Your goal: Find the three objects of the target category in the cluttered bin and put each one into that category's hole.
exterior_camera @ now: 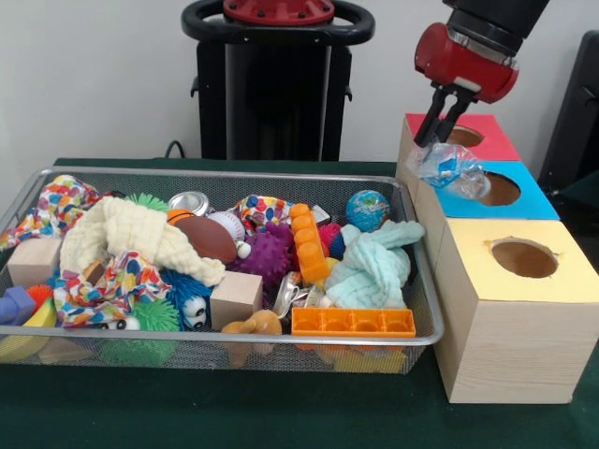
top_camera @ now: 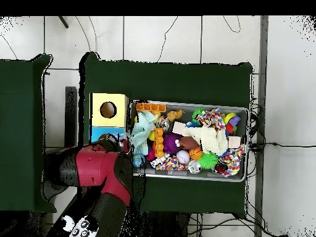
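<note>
Nearest the camera we see the orange block [exterior_camera: 353,322] with square pockets lying against the front wall of the wire bin [exterior_camera: 426,271], beside a mint knotted cloth [exterior_camera: 372,265]. To the bin's right stands the wooden box row: yellow-topped box [exterior_camera: 505,323] in front, then the blue-topped box [exterior_camera: 475,196], then the red-topped box [exterior_camera: 468,137]. We find the gripper [exterior_camera: 440,128] above the blue and red tops, its two fingers drawn close and clamped on a crumpled clear plastic bottle [exterior_camera: 449,168]. The bottle hangs over the blue top, beside its hole [exterior_camera: 499,190].
</note>
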`<control>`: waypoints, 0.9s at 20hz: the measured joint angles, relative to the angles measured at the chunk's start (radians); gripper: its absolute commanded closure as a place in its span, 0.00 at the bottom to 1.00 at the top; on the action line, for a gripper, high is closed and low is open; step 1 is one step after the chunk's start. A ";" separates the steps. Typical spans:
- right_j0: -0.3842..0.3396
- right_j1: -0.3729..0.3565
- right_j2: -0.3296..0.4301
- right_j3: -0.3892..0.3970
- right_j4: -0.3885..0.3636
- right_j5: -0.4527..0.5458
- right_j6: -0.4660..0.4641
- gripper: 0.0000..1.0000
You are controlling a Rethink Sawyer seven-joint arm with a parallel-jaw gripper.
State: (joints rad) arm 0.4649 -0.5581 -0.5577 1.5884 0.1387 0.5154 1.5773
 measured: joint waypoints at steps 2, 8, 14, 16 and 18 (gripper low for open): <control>-0.002 -0.001 0.006 0.000 0.008 0.000 0.000 1.00; -0.011 -0.001 0.030 0.000 0.033 0.000 0.000 1.00; -0.014 -0.001 0.043 0.000 0.035 0.001 0.000 1.00; -0.014 -0.001 0.044 0.000 0.035 0.005 0.000 1.00; -0.014 0.000 0.045 0.000 0.035 0.013 0.000 1.00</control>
State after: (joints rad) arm 0.4512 -0.5582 -0.5126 1.5884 0.1737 0.5283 1.5773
